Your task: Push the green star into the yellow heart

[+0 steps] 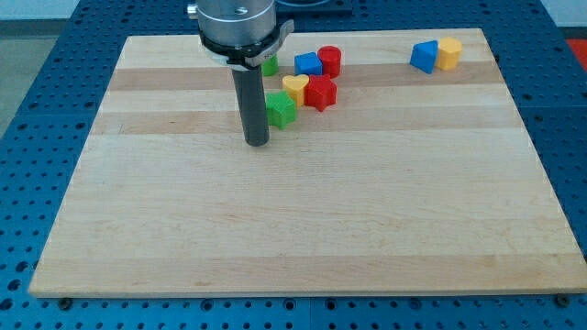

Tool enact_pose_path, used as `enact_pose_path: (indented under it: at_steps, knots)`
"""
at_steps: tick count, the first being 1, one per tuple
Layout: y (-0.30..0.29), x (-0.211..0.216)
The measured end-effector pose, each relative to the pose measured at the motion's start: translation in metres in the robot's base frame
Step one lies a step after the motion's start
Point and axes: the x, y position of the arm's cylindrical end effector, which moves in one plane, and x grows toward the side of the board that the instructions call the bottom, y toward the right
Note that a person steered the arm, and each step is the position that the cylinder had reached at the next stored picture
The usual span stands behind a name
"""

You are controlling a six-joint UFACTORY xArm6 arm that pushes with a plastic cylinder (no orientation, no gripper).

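Observation:
The green star [282, 108] lies on the wooden board near the view's top centre. The yellow heart [294, 87] sits just up and right of it, almost touching. My tip [257, 143] is the lower end of the dark rod, just left of and slightly below the green star, close to its left edge. A red block [321, 93] touches the heart's right side.
A blue block [308, 64] and a red cylinder [330, 60] stand above the heart. Another green block [270, 65] is partly hidden behind the rod. A blue block [424, 56] and a yellow block [448, 53] sit at the view's top right. The board's [293, 229] top edge is close behind the blocks.

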Motion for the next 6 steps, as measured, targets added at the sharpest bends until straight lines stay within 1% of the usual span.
enact_pose_path:
  at_steps: [1, 2, 6]
  knots:
    - [0.014, -0.016]
    - [0.020, -0.059]
    - [0.029, -0.082]
